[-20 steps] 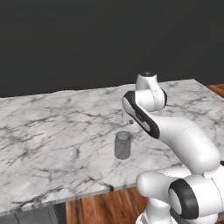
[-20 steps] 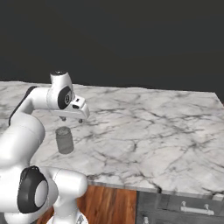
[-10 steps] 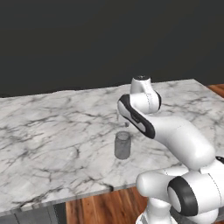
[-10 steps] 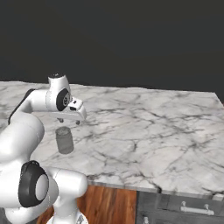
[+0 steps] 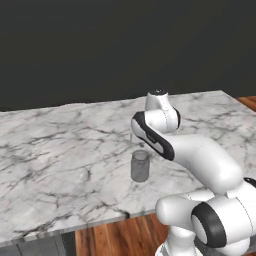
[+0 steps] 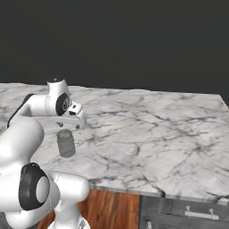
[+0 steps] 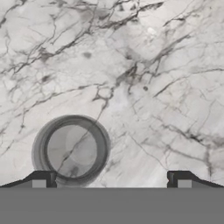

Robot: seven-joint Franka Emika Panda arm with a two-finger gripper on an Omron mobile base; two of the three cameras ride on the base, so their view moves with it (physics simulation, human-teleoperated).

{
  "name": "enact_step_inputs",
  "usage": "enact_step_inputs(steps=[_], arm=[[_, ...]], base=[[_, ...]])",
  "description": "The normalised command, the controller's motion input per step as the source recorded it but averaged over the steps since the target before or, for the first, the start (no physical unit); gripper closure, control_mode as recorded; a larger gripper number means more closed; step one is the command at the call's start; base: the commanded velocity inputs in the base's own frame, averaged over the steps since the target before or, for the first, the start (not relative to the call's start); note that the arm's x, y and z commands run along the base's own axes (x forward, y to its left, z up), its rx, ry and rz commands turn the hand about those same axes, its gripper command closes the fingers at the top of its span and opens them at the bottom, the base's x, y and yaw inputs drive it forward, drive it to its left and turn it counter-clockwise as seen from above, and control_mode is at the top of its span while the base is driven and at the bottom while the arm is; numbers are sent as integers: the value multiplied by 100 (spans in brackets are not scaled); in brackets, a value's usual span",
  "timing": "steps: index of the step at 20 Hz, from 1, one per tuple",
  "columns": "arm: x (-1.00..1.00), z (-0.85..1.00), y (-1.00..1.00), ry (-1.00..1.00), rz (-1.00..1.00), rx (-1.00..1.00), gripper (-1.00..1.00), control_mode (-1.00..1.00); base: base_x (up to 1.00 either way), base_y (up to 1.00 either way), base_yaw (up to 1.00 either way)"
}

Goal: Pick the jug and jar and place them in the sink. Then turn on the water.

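The jar [image 5: 140, 166] is a small dark grey translucent cylinder standing upright on the marble counter [image 5: 60, 150], near its front edge. It also appears in the right base view, jar [image 6: 66, 143]. My gripper [image 6: 71, 126] hangs just above it, pointing down, jaws wide open and empty. Looking straight down in the hand view, the jar [image 7: 72, 150] sits off centre, close to the left fingertip [image 7: 43, 179], while the gripper [image 7: 111, 179] is centred to its right. The jug, the sink and the water are out of view.
White-grey marble runs wide to either side of the jar, with a dark wall behind it. The counter's front edge [image 6: 134, 191] is close to the jar. A dark drawer front with a handle [image 6: 197, 214] and wooden floor lie below.
The arm has swung slightly left and the hand has settled lower over the jar. The jar has stayed in place and the jaws have stayed open.
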Motion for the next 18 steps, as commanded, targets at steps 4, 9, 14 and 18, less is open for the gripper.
enact_step_inputs(steps=[4, 9, 14, 18], arm=[[5, -8, 1, 1, 0, 0, -100, -100], [0, -11, 0, 1, 0, 2, -100, -100], [0, -19, 0, 0, 0, 0, -100, -100], [0, -15, 0, 1, 0, 0, -100, -100]], base=[[0, 0, 0], [0, 0, 0], [0, 0, 0], [0, 0, 0]])
